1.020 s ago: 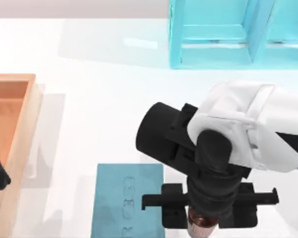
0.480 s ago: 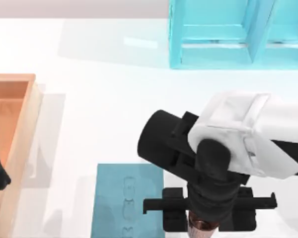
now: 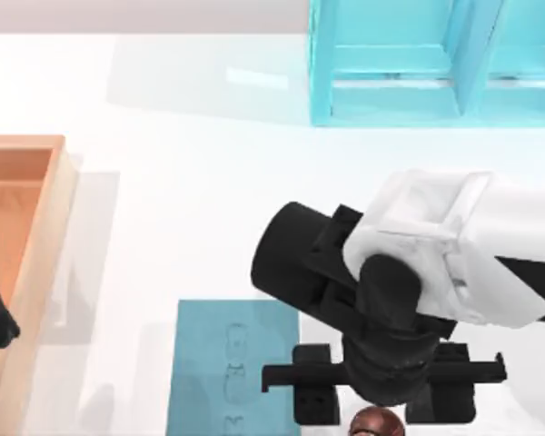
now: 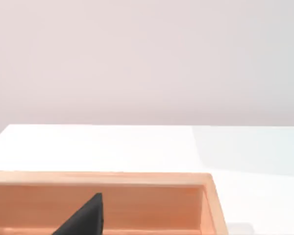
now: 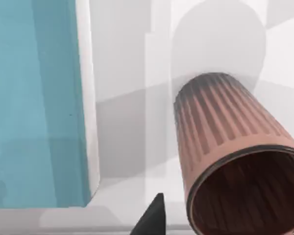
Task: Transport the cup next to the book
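Cup set down beside the book — release step

The right gripper (image 3: 374, 404) hangs directly above the ribbed reddish-brown cup (image 5: 235, 161), which stands upright on the white table (image 3: 163, 227) just under the claw, with the teal-blue book (image 3: 232, 368) close beside it toward the table's left. The claw is apart. The placement looks finished; next comes a straight lift clear without tipping the cup. The left arm is parked over the wooden tray (image 4: 137, 203).
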`<state>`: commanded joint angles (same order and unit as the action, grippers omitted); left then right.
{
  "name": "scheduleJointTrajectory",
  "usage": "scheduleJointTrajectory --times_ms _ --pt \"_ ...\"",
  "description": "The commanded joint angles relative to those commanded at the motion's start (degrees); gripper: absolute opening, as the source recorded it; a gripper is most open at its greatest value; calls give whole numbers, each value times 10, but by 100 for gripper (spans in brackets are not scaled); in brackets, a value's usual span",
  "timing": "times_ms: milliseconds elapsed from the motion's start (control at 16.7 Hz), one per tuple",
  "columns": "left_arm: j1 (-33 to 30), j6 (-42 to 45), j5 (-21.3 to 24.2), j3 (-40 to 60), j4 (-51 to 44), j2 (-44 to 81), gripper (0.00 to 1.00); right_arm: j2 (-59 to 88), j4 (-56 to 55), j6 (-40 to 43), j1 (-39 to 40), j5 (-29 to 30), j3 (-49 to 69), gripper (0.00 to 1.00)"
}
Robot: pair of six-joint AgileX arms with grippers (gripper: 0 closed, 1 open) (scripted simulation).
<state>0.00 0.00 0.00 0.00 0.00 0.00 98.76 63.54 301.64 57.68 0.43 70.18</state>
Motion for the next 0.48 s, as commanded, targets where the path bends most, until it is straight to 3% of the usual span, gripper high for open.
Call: scheduleJointTrajectory --times_ms 120,480 --pt "0 0 0 0 0 0 100 0 0 0 0 0 0 98" --pt "0 0 0 0 0 0 100 0 0 0 0 0 0 100"
